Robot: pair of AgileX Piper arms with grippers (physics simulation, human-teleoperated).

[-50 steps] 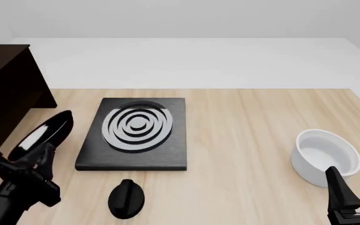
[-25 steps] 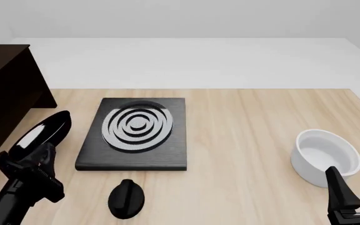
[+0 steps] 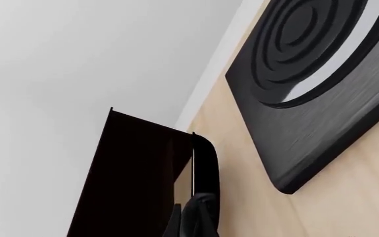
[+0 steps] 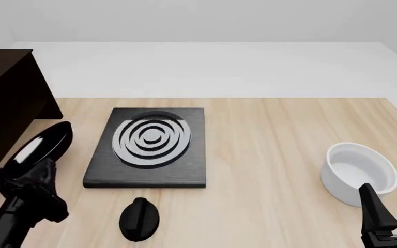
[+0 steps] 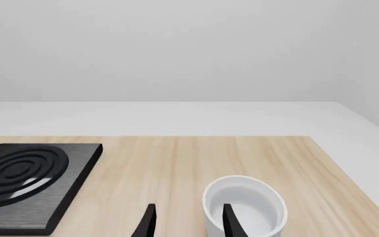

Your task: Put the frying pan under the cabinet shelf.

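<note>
Left arm at the near left corner of the wooden bench (image 4: pixel 274 134), its end effector (image 4: pixel 29 181) closed on the handle of the frying pan (image 4: pixel 41 146). The pan is held tilted, its glossy inner face catching light, with the round bowl pointing toward the far side. It sits just beside the right face of the cabinet shelf (image 4: pixel 5 103), the large dark box at the left edge of the bench; whether pan and cabinet touch cannot be told. In the left wrist view the pan (image 3: pixel 205 168) appears edge-on as a thin black band against the dark cabinet (image 3: pixel 130 177).

A black square stove plate (image 4: pixel 147 147) with silver rings lies flat on the bench, just right of the pan. A small black round knob (image 4: pixel 139 219) rests nearer the camera, below the plate's near edge. A white bowl (image 4: pixel 361 173) stands upright at the right side, well apart from the plate.

The right end effector (image 5: pixel 188 221) hangs at the near right, its two fingers (image 5: pixel 231 220) spread apart and holding nothing, just nearer than the bowl.
</note>
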